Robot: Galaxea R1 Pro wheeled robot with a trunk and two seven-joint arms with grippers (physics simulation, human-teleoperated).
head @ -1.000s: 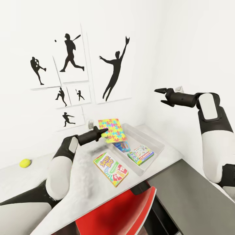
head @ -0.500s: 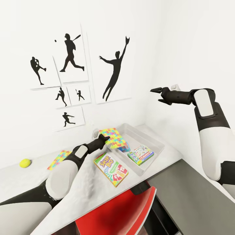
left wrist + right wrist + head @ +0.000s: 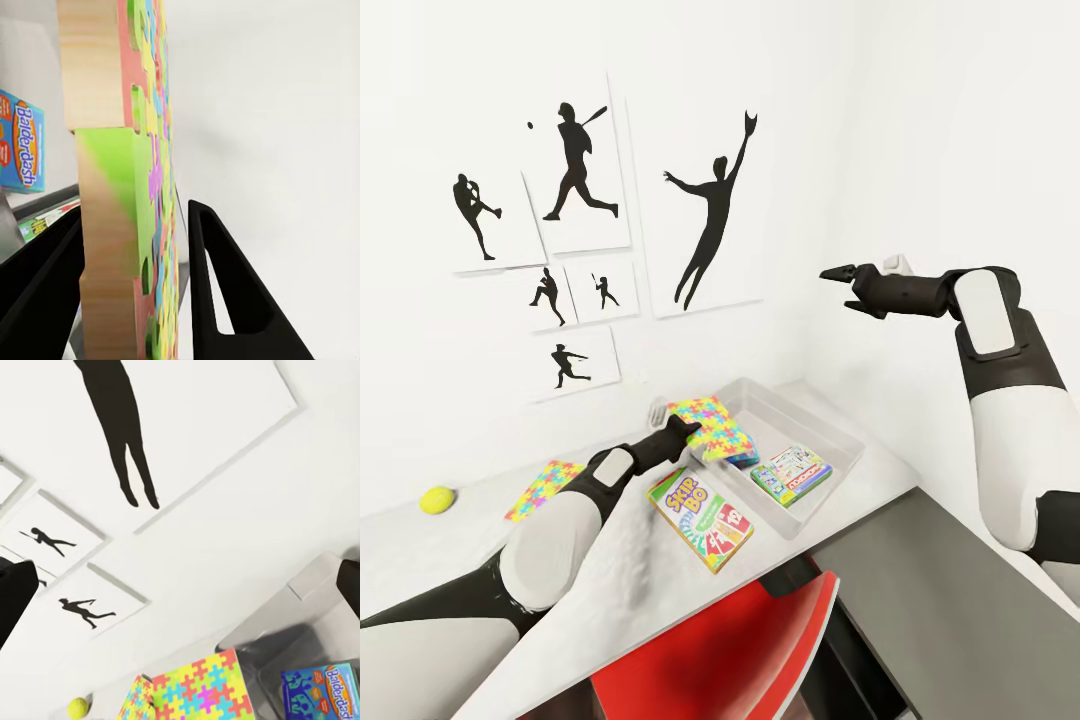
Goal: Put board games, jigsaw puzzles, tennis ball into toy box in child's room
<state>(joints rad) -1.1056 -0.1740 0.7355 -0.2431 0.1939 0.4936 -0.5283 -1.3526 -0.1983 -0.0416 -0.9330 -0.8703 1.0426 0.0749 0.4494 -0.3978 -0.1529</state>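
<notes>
My left gripper (image 3: 686, 427) is shut on a jigsaw puzzle (image 3: 712, 424), held tilted over the near-left end of the toy box (image 3: 805, 415). In the left wrist view its black fingers (image 3: 214, 285) flank the puzzle's edge (image 3: 124, 187). Inside the box lie a blue board game (image 3: 741, 458), half under the puzzle, and a white-and-green one (image 3: 792, 473). The Skip-Bo box (image 3: 700, 518) lies on the table (image 3: 610, 600) beside the box. The other puzzle (image 3: 543, 487) and the tennis ball (image 3: 437, 499) lie further left. My right gripper (image 3: 842, 283) hangs open, high by the wall.
A red chair (image 3: 740, 650) is tucked under the table's front edge. The lower dark-grey unit (image 3: 960, 600) adjoins the table on the right. Black silhouette pictures (image 3: 710, 200) hang on the white wall behind. The right wrist view looks down on the held puzzle (image 3: 202, 686) and ball (image 3: 77, 707).
The left arm has reached forward and lowered the puzzle from nearly upright to tilted over the toy box, uncovering the other puzzle. The right gripper drifted slightly left.
</notes>
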